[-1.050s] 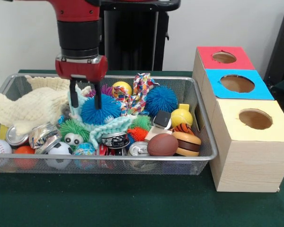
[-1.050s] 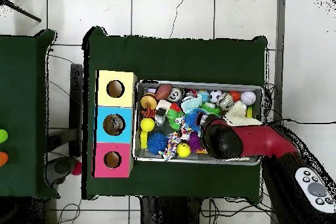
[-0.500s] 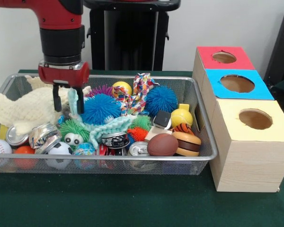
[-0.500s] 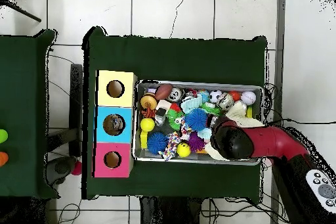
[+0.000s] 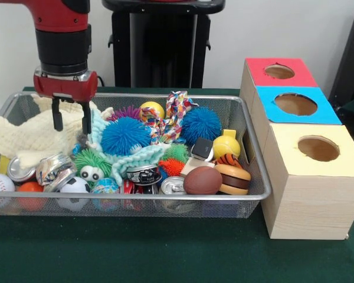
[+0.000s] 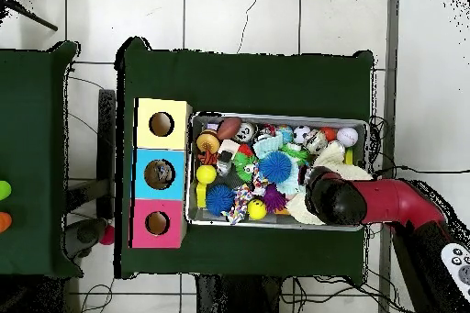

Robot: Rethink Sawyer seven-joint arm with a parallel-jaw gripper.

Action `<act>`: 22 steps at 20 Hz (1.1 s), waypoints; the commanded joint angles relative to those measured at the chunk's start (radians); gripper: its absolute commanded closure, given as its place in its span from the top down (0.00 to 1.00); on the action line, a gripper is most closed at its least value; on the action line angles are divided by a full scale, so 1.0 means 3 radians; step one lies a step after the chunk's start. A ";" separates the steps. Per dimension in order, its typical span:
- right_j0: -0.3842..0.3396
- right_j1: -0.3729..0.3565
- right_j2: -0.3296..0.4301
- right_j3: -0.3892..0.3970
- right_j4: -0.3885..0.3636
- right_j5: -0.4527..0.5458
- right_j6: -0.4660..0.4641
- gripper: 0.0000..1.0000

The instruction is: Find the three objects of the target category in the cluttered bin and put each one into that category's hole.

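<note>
The red and black arm's end effector (image 5: 70,117) hangs with its two dark fingers apart and empty over the cream knitted cloth (image 5: 32,135) in the silver wire mesh bin (image 5: 248,159), beside the blue spiky rubber ball (image 5: 125,135). The bin sits on the green counter (image 5: 165,253), touching the wooden box with red, blue and yellow holed tops (image 5: 307,177).
</note>
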 commanded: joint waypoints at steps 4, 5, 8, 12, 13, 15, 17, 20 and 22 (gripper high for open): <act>0.0169 -0.0062 0.0029 -0.0309 -0.0324 0.0677 -0.1092 1.00; 0.0206 -0.0066 -0.0024 -0.0333 -0.0376 0.0679 -0.1046 1.00; 0.0255 -0.0030 -0.0097 -0.0380 -0.0487 0.0654 -0.0948 1.00; 0.0350 0.0025 -0.0222 -0.0455 -0.0668 0.0633 -0.0831 1.00; 0.0383 0.0031 -0.0257 -0.0477 -0.0712 0.0659 -0.0828 1.00; 0.0408 0.0034 -0.0291 -0.0490 -0.0770 0.0649 -0.0810 1.00; 0.0405 0.0029 -0.0294 -0.0481 -0.0784 0.0639 -0.0812 1.00; 0.0386 0.0004 -0.0321 -0.0464 -0.0809 0.0651 -0.0827 1.00; 0.0352 0.0013 -0.0323 -0.0456 -0.0800 0.0654 -0.0839 1.00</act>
